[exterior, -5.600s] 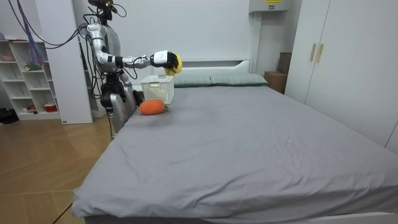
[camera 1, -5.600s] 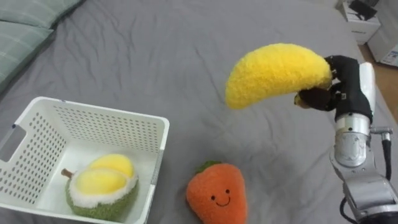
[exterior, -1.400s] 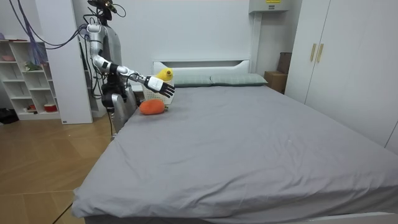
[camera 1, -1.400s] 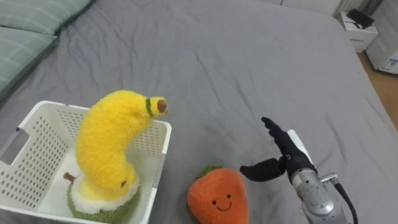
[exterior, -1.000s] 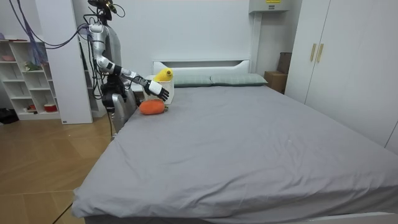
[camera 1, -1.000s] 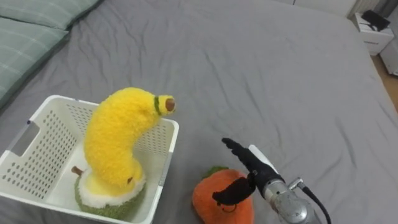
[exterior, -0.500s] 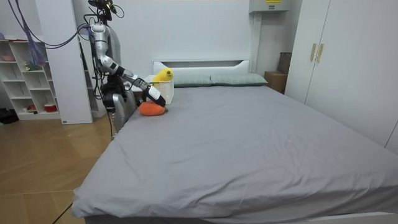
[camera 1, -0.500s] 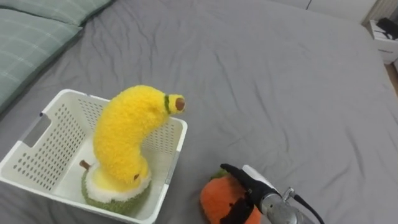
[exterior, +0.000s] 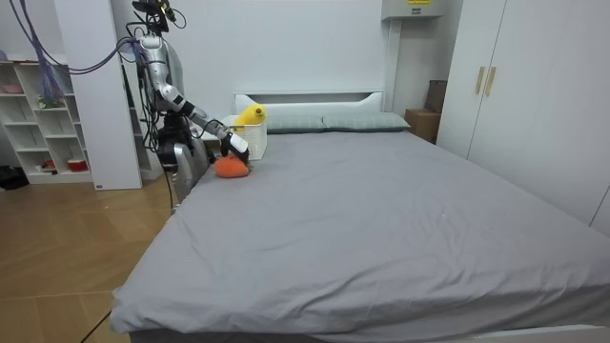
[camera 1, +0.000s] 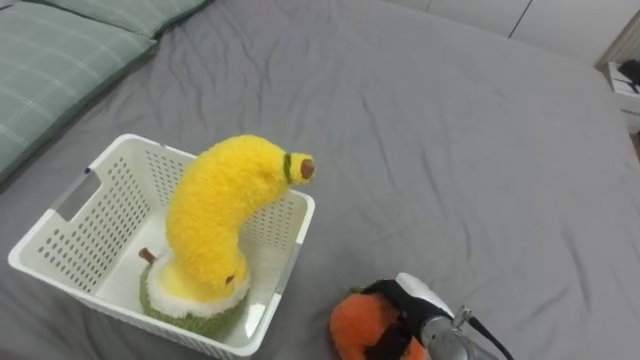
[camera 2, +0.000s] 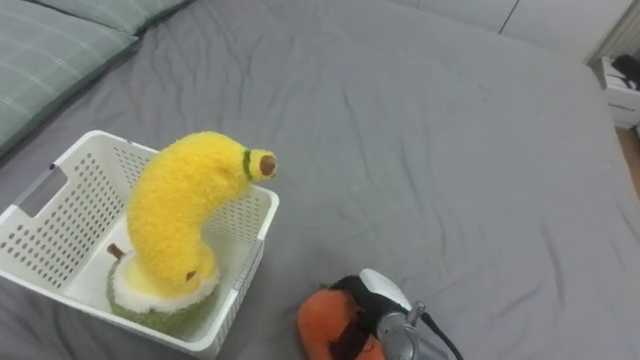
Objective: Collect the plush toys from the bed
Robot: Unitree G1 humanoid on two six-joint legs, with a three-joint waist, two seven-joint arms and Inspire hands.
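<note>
Right hand (camera 1: 408, 300) down on the plush carrot (camera 1: 350, 328), last toy loose on the bed (camera 1: 450, 150)

The carrot sits at the near edge of the grey bed, just beside the white basket (camera 1: 62, 240). The hand's dark fingers are draped over its top, but I honestly can't tell if they've closed on it. The risk I see is that soft plush squishes, so a shallow grab could let it slip or roll off the edge. The plush banana (camera 1: 215, 210) is also standing tall on the plush durian (camera 1: 190, 305) in the basket, so it could get knocked over during the drop-in. The green pillow (camera 1: 60, 50) is well clear.
</note>
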